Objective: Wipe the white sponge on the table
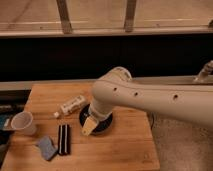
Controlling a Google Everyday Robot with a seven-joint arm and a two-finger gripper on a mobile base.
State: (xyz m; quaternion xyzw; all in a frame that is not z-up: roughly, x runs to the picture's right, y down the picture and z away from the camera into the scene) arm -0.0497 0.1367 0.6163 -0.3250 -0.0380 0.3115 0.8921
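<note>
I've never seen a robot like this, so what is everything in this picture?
The big white thing is a robot arm, seen by one camera from above. It reaches from the right over a wooden table. Its gripper, the robot's hand, hangs well above the table's middle. A cream bit shows there; I cannot tell if it is the sponge or part of the hand. On the table lie a paper cup, a white tube, a light-blue pad and a black striped block.

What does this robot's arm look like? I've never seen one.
The arm is a thick, smooth, cream-white tube with a rounded joint and a few small dark holes along its side. No cables show. Its gripper, above the middle of the table, is pale.
</note>
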